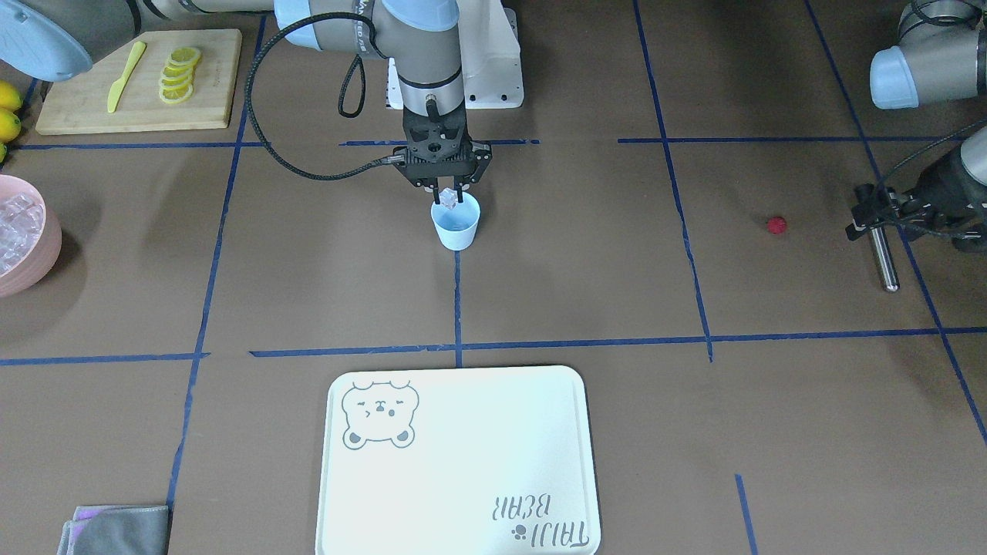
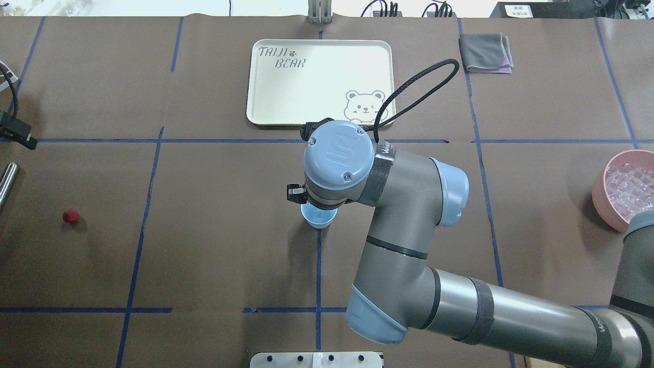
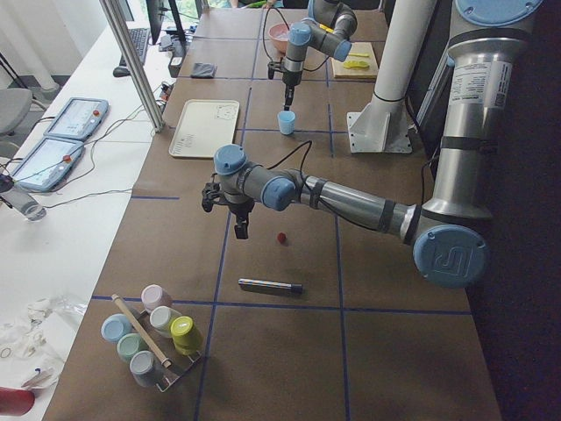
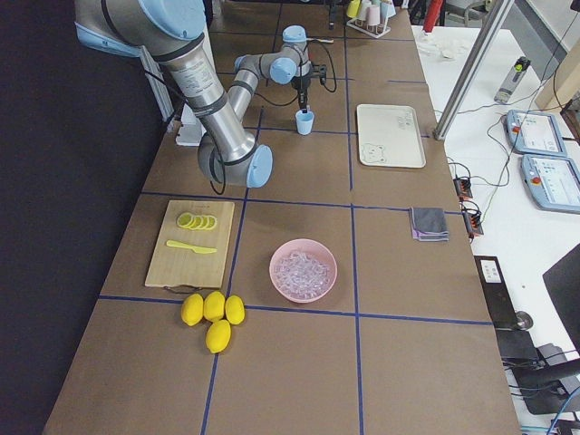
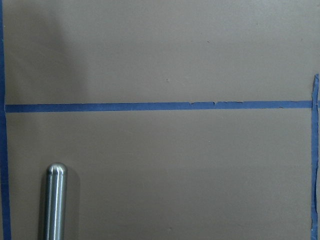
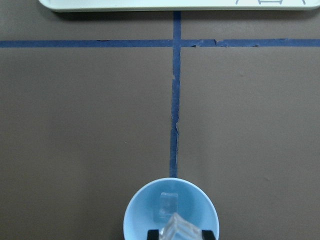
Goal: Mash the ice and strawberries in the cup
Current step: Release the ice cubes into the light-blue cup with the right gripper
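Right claw [image 1: 447,194]: ice [image 1: 446,200], apparently over cup [image 1: 456,231]

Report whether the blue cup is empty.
Not empty: one ice cube lies inside the cup; the right hand holds a second cube above.

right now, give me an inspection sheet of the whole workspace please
surface: brown table with blue tape grid
job's things: cup holds one ice cube; small red ball lies apart on the table; more ice in pink bowl
clutter: metal rod, tray, grey cloth, cutting board with lemon slices and knife, lemons
tools: right tool shut on second ice cube over the cup; left tool hovers by the rod, state unclear
cables: black cable loops off right wrist, clear of the cup
surroundings: teach pendants on side bench
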Robot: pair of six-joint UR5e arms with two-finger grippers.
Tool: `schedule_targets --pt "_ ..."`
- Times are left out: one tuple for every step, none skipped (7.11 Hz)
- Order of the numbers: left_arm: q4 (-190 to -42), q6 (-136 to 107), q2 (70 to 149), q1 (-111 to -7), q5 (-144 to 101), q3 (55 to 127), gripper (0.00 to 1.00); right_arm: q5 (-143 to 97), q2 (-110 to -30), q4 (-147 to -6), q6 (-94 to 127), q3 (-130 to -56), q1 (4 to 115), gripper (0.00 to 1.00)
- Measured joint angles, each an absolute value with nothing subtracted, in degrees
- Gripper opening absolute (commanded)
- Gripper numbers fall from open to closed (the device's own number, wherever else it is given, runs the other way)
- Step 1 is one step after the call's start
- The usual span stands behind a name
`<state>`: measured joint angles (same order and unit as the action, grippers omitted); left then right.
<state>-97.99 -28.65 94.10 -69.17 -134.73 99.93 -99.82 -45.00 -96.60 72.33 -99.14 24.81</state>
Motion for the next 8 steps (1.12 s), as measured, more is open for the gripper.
schedule_targets --pt "-98.0 -28.7 94.1 -69.2 -134.7 99.9 1.0 -99.8 -44.9 -96.6 72.3 -99.0 24.8 0.3" --pt "-98.0 -28.7 94.1 -69.2 -134.7 99.9 1.0 -99.8 -44.7 -96.6 72.3 -98.9 24.7 0.52" --pt "-98.0 -28.7 94.1 -69.2 -134.7 99.9 1.0 -99.8 -44.6 -96.6 72.4 -98.9 24.7 0.77" --pt "-98.1 -28.7 94.1 -69.2 -134.7 99.9 1.0 -99.8 -44.5 -96.6 72.5 -98.9 24.6 0.89" --pt "-98.1 -28.7 94.1 -69.2 -134.7 100.0 1.0 -99.8 -44.4 -96.6 72.6 -98.9 24.6 0.92" --pt "-98.0 -28.7 94.1 -69.2 -134.7 100.1 1.0 -99.8 -44.4 -96.5 72.7 -98.9 24.5 0.97" --pt "-98.0 -28.7 94.1 -69.2 -134.7 100.1 1.0 -99.8 -44.4 -96.5 72.7 -98.9 24.5 0.99" --pt "-98.0 -28.7 94.1 -69.2 -134.7 100.2 1.0 -99.9 -44.4 -96.5 72.7 -99.3 24.7 0.99"
